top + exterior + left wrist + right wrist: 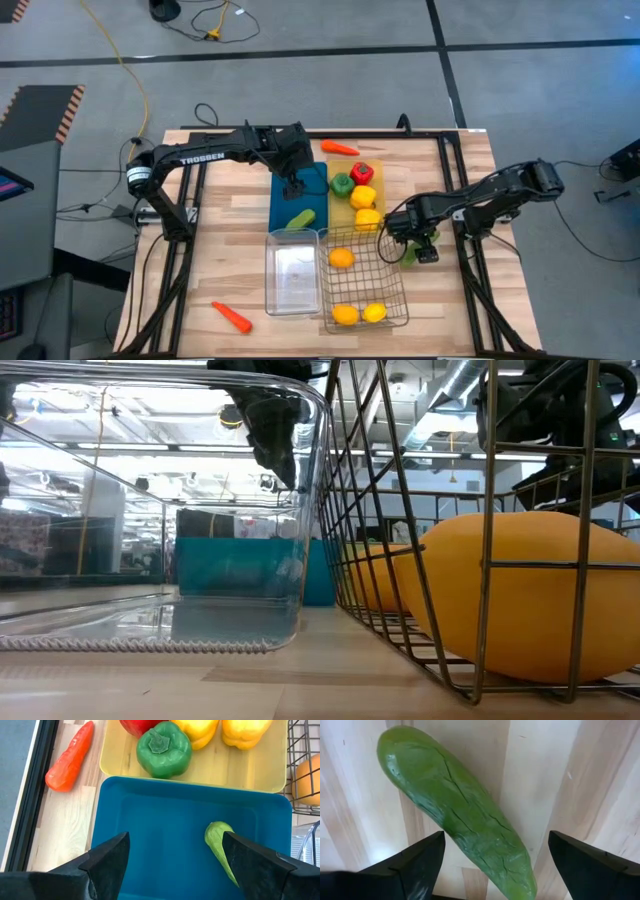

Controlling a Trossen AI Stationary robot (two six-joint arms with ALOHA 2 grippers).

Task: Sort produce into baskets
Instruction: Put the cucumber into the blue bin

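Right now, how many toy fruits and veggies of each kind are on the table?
Carrots: 2
Cucumbers: 2
Bell peppers: 4
Oranges: 2
Lemon: 1
Total: 11

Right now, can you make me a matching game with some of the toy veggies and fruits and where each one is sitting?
Things:
1. green bell pepper
2. cucumber under the left gripper
3. lemon
4. carrot by the clear bin

Places:
A. silver wire basket
B. bare wooden table
C. yellow tray
D. blue tray

Pairs: 1-C, 2-D, 3-A, 4-B
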